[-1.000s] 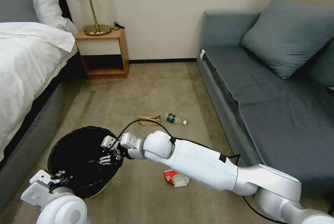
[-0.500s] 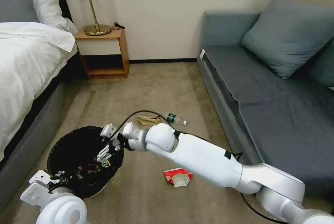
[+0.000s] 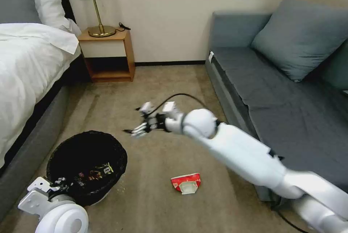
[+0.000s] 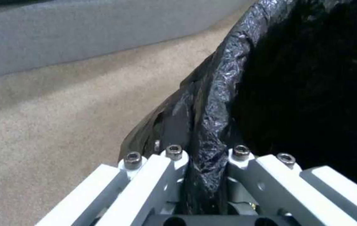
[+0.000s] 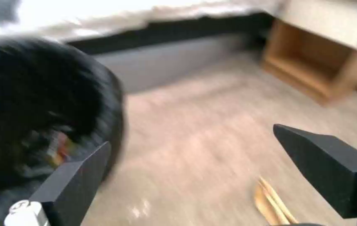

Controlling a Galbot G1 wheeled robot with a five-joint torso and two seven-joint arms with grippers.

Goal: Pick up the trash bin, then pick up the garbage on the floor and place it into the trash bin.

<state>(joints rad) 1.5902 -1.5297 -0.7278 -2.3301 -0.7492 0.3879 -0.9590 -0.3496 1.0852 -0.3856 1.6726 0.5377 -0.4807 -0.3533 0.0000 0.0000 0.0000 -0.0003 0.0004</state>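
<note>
right claw (image 3: 139, 130) wide, empty, has left trash bin (image 3: 87, 142) | wrapper (image 3: 95, 173) now inside | left claw (image 4: 205, 175) clamps rim

A bedroom w/ beige carpet (image 3: 163, 80): wooden nightstand (image 3: 108, 57) against the far wall, brass lamp (image 3: 95, 8) on top. White-sheeted bed (image 3: 25, 66) alongside it, pillow (image 3: 47, 1) at the head. Opposite, grey-blue sofa (image 3: 275, 106) w/ one cushion (image 3: 301, 35) in its corner.
</note>
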